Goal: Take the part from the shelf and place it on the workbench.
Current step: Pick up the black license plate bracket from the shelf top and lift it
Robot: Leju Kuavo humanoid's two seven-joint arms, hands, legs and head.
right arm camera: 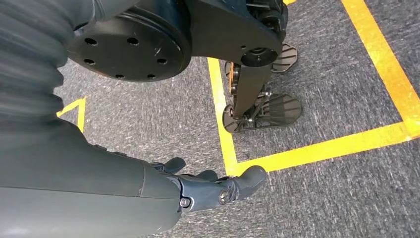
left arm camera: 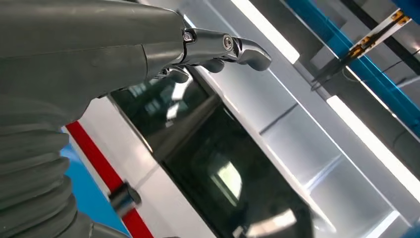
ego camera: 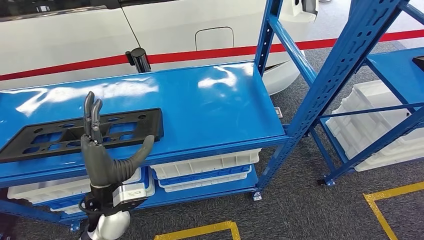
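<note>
Hovering left hand point(ego camera: 102, 162) spread before black part point(ego camera: 82, 135) on blue shelf point(ego camera: 210, 110), white bins point(ego camera: 205, 170) beneath

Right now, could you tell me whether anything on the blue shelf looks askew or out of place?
No: the flat black plastic part lies straight on the blue metal shelf, its left end behind the front edge. Nothing looks spilled or damaged.

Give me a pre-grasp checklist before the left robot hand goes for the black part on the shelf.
1. Flat black plastic perforated part lies on the glossy blue metal shelf: ok.
2. Left robot hand holds nothing, fingers apart: ok.
3. Left robot hand touches the part: cannot tell; it is raised in front of it.
4. Nothing else lies on the shelf top around the part: ok.
5. Right robot hand free, hanging over the grey carpet: ok.
</note>
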